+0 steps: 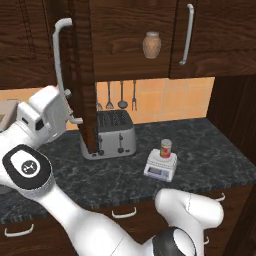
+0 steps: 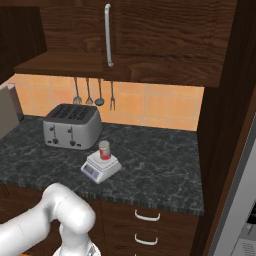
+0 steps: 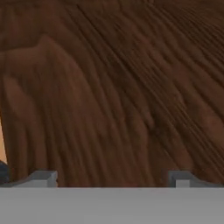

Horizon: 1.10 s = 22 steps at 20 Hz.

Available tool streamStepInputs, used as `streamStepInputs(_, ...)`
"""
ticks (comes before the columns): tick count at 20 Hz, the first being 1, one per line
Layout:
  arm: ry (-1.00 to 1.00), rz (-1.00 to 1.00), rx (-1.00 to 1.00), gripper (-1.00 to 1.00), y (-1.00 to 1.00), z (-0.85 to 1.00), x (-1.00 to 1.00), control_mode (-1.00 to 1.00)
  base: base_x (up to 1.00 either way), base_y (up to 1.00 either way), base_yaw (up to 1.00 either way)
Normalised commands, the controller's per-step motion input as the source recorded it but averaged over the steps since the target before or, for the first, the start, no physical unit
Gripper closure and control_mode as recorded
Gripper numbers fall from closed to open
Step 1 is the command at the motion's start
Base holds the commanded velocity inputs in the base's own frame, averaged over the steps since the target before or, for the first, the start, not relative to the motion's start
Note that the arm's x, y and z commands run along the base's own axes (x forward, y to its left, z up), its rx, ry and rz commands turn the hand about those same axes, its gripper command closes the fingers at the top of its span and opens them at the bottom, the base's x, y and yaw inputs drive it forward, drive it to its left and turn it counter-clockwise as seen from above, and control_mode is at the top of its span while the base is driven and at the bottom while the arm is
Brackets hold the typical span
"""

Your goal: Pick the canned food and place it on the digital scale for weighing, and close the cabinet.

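The canned food (image 1: pixel 166 148) is seen standing upright on the platform of the digital scale (image 1: pixel 161 166), its long axis vertical and its pale top turned upward. The scale is set on the dark stone counter (image 1: pixel 210 150), just right of the silver four-slot toaster (image 1: pixel 111 133). One cabinet (image 1: pixel 125 37) door (image 1: pixel 82 75) is swung open, edge-on. The gripper (image 3: pixel 111 177) is held wide apart against dark wood grain, nothing between its fingertips (image 3: pixel 43 177). A brown jar (image 1: pixel 151 44) is visible inside the cabinet.

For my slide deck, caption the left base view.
Can on the scale, arm at the open cabinet door beside the toaster.
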Motion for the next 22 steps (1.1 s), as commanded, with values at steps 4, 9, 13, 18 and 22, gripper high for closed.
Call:
streamStepInputs(4, 0.0, 0.0, 0.15, -1.0, -1.0, 0.0, 0.94, -1.0, 0.0, 0.0, 0.0)
streamStepInputs(9, 0.0, 0.0, 0.17, -1.0, -1.0, 0.09, 0.75, -1.0, 0.0, 0.0, 0.0)
streamStepInputs(13, 0.0, 0.01, 0.17, -1.0, -1.0, 0.09, 0.52, -1.0, 0.0, 0.0, 0.0)
streamStepInputs(18, 0.0, 0.01, 0.13, -1.0, -0.87, 0.13, 0.6, -1.0, 0.0, 0.0, 0.0)
streamStepInputs(22, -0.01, 0.08, 0.13, -1.0, -0.79, 0.05, 0.83, -1.0, 0.0, 0.0, 0.0)
